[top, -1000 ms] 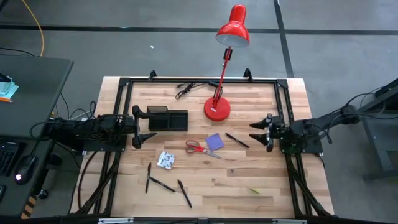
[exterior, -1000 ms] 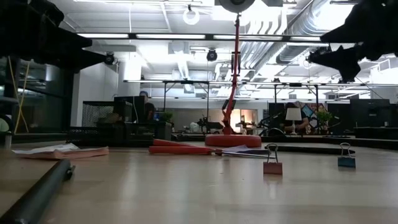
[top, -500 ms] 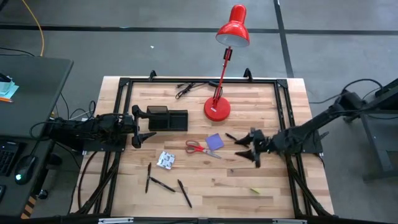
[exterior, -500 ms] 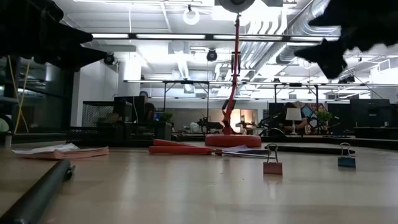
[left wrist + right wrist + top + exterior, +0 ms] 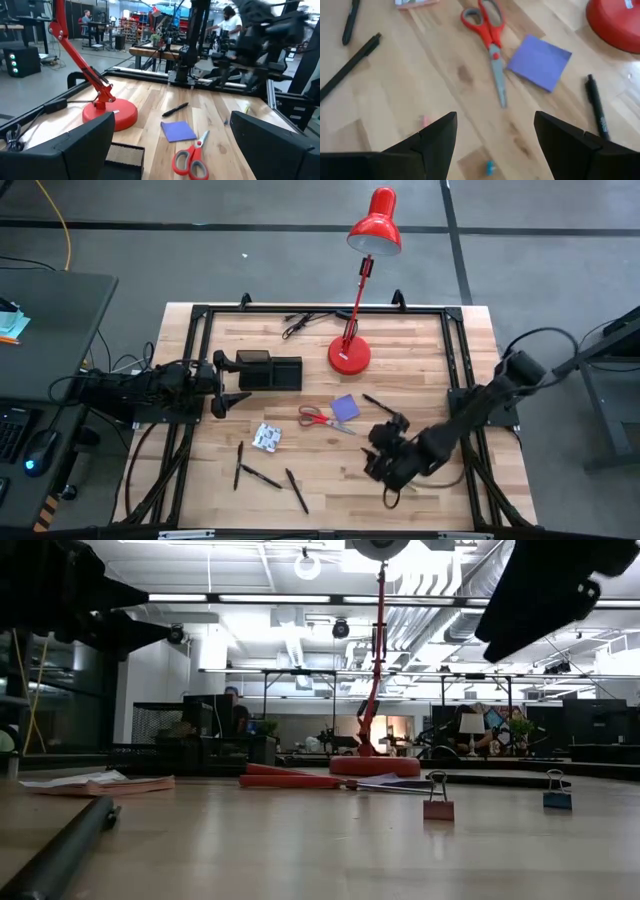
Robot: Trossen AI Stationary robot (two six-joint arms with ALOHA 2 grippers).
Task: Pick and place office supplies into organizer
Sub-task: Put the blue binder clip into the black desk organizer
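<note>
Red-handled scissors [image 5: 322, 418] lie flat near the table's middle, with a purple pad [image 5: 344, 407] and a black pen [image 5: 381, 405] just to their right. A patterned packet [image 5: 266, 437] and three pens [image 5: 262, 476] lie toward the near left. The black organizer [image 5: 270, 371] stands at the left, right in front of my open left gripper [image 5: 232, 380]. My right gripper [image 5: 383, 463] hangs open above the bare table, near-right of the scissors [image 5: 490, 35], slanting down. The right wrist view shows nothing between its fingers [image 5: 437, 137].
A red desk lamp stands on its round base [image 5: 350, 356] behind the pad. A black cable [image 5: 300, 323] lies at the far edge. A black frame [image 5: 455, 350] rims the table. Two binder clips [image 5: 437, 802] stand on the wood, and a small green bit [image 5: 410, 486] lies near right.
My right gripper has swung from the table's right edge toward the middle and the near edge. It has tipped from level to slanting down over the wood near the scissors. Its fingers have kept the same gap. No office supply has moved.
</note>
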